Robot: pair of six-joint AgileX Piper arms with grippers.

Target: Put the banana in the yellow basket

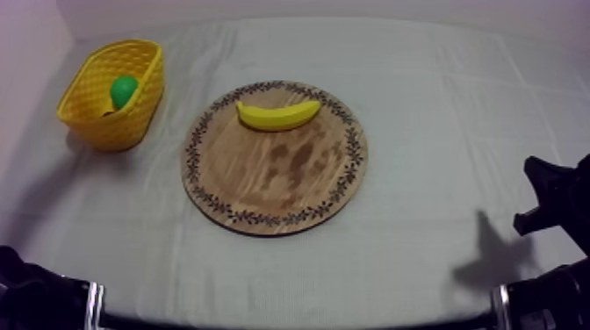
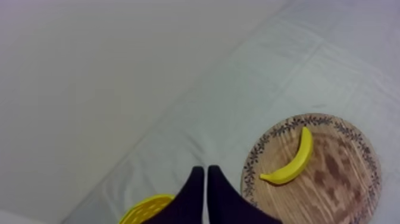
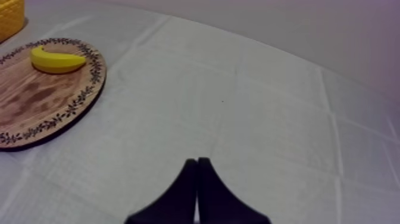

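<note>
Nearest the front edge of the table, both arms are at their own sides.

1. Left gripper (image 2: 206,171): the two black fingers lie pressed together in a narrow wedge, with nothing between them. It hangs above the grey-white cloth (image 1: 421,105). Its own camera shows part of the yellow basket's rim just beside the fingers.

2. Right gripper (image 3: 197,161): the fingers are likewise pressed together and empty. It is over bare cloth, well apart from the board.

3. Wooden board (image 1: 281,184): round with a patterned rim, lying flat on the cloth at about the middle of the table, between the two arms and farther back than both.

4. Banana (image 1: 277,114): lies on the far part of the wooden board, just inside the patterned rim. It is on its side with both ends curving up toward the back of the table. Neither gripper touches it.

5. Yellow basket (image 1: 132,127): stands at the far left of the table, near the board but apart from it, tilted slightly. Inside it rests a green fruit (image 1: 124,90); its kind cannot be told.
</note>
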